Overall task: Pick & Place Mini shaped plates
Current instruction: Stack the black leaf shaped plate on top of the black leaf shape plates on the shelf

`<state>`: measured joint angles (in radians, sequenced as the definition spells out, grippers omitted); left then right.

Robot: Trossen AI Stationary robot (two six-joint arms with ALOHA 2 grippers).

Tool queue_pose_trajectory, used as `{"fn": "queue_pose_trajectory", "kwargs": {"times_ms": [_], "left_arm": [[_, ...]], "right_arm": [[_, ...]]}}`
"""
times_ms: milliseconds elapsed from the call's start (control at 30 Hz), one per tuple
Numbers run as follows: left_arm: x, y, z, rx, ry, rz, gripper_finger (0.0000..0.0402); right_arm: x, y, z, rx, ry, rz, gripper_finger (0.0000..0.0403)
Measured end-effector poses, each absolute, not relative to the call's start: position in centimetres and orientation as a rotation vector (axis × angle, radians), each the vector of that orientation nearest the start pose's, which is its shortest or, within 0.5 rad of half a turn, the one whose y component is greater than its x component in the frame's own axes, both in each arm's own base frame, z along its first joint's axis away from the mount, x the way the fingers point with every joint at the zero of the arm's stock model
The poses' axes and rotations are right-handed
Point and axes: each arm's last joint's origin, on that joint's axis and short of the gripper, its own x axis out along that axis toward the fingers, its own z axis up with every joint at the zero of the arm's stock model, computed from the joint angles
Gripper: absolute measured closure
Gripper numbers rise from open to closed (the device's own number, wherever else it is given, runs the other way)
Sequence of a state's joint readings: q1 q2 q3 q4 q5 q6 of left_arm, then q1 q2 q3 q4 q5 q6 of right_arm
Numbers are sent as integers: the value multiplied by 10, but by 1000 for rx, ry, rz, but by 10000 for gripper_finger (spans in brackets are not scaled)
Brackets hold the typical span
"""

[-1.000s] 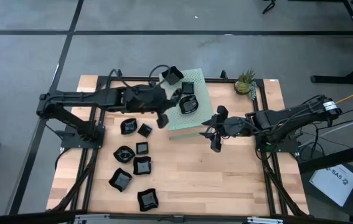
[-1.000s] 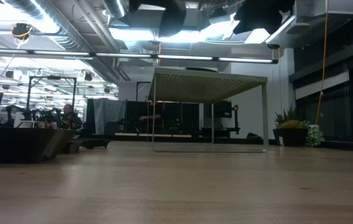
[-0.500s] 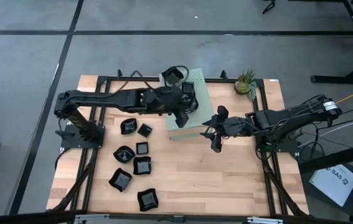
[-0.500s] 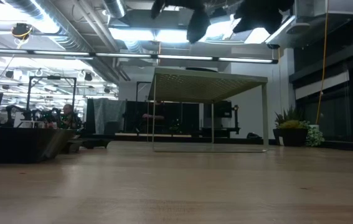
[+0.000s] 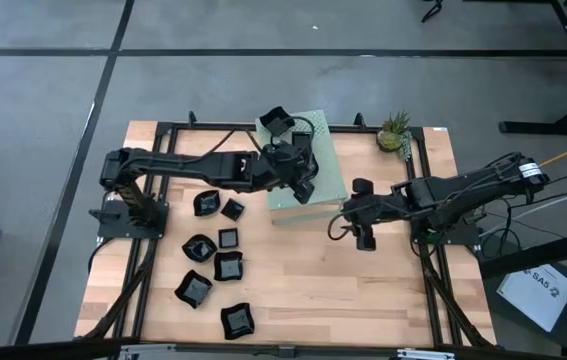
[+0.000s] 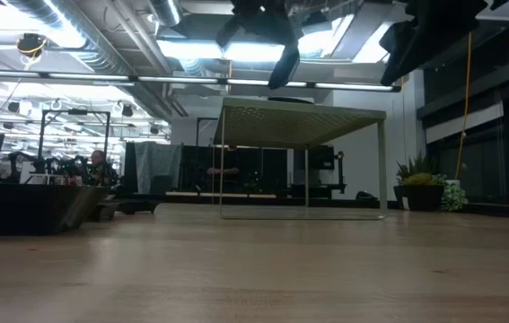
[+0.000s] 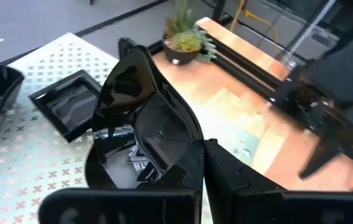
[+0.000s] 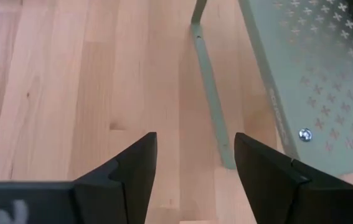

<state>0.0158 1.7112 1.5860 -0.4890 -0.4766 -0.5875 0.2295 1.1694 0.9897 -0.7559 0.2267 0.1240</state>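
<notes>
The left tool (image 5: pixel 301 185) is held above the pale green perforated box (image 5: pixel 328 180), its fingers pinched on the rim of a glossy black plate (image 7: pixel 142 134), which is seen tilted on edge in the left wrist view. Three more plates are found on the box top: one beneath the held plate, a square one (image 7: pixel 70 109) just beside it and a deeper one (image 5: pixel 277 122) at the box's far corner. Seven further plates (image 5: pixel 218 265) are scattered on the desk (image 5: pixel 363 290) under the left arm (well apart from the box). The right tool (image 8: pixel 192 165) is hung over bare wood just beside the box's near leg, its fingers spread, nothing between them. A small potted plant (image 5: pixel 395 130) is set at the desk's far edge.
</notes>
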Motion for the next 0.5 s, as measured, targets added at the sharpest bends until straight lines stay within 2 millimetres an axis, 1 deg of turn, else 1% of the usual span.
{"fn": "queue_pose_trajectory", "kwargs": {"times_ms": [133,267,500], "left_arm": [[384,21,339,-432,430,668,399],[390,21,328,-411,449,704,399],[398,22,320,-454,451,685,398]], "right_arm": [[221,45,285,-112,908,-33,191],[221,45,285,-111,908,-33,191],[221,46,285,-106,909,-24,191]]}}
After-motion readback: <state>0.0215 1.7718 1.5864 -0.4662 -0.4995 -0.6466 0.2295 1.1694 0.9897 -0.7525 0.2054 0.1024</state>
